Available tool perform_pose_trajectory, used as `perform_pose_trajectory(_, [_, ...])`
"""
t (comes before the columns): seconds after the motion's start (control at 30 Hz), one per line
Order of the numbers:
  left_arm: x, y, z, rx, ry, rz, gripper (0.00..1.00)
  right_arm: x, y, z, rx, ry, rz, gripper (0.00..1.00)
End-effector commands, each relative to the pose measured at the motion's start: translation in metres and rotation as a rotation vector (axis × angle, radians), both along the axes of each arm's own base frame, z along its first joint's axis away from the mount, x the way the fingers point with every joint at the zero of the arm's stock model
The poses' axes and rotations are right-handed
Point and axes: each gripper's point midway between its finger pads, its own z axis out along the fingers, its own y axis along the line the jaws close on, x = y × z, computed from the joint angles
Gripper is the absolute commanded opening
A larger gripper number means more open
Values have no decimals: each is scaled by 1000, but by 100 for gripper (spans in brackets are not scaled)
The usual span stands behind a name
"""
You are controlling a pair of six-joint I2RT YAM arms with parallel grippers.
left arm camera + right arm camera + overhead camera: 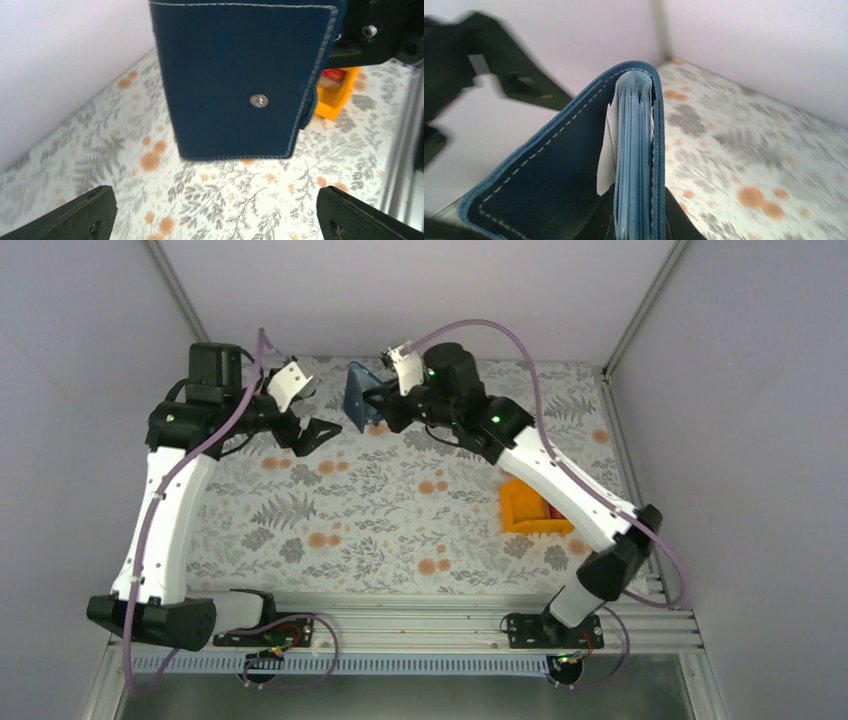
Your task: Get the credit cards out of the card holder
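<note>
Around the work area: flowered table [330, 530], walls close on the far side and both flanks. Orange bin [522, 510] sits on the rt side, partly covered by my rt arm [560, 475] crossing over it. Left wrist cam shows smth red in the bin, too small to tell what.

Card holder [358, 397] is up off the table at the far middle, near the back wall. Rt gripper [380, 405] is pinching it. On the rt wrist cam its fingers [591, 222] clamp the pocketed flap from both sides. The holder is part-open in a V, with the fold pointing away from that cam and the other flap splaying left.

Left gripper [312, 432] is just beside it, not touching, fingers spread wide w/ nothing btwn them. It faces the dark navy outside head-on, snap stud [258, 100] toward it. The holder stands upright on edge, a bit tilted. Can't tell its long axis, as the top is cropped.
</note>
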Motion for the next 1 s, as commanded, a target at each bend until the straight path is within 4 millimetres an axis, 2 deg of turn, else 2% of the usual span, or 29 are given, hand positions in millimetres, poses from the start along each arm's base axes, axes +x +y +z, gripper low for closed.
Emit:
perform_pose_trajectory(0.0, [32, 14, -18, 27, 35, 162, 100, 58, -29, -49, -111, 152, -405, 4])
perform_pose_trajectory(0.2, [51, 1, -28, -16, 68, 186, 100, 51, -2, -42, -18, 146, -382, 4])
perform_pose_trajectory(0.37, [64, -12, -31, -81, 146, 165, 100, 45, 17, -52, -42, 170, -329, 4])
perform_pose_trajectory(0.5, [76, -12, -33, -91, 169, 195, 100, 41, 24, -52, -38, 175, -303, 4])
perform_pose_trajectory(0.63, [68, -18, -20, -120, 137, 140, 100, 43, 24, -51, -41, 165, -314, 4])
perform_pose_trajectory(0.8, [56, -27, -13, -129, 108, 90, 100, 41, 34, -51, -29, 177, -275, 4])
perform_pose_trajectory(0.87, [59, -24, -14, -118, 101, 122, 100, 39, 37, -48, -19, 181, -255, 4])
perform_pose_trajectory(0.97, [79, -7, -22, -53, 76, 261, 100, 38, 37, -45, -11, 181, -252, 4])
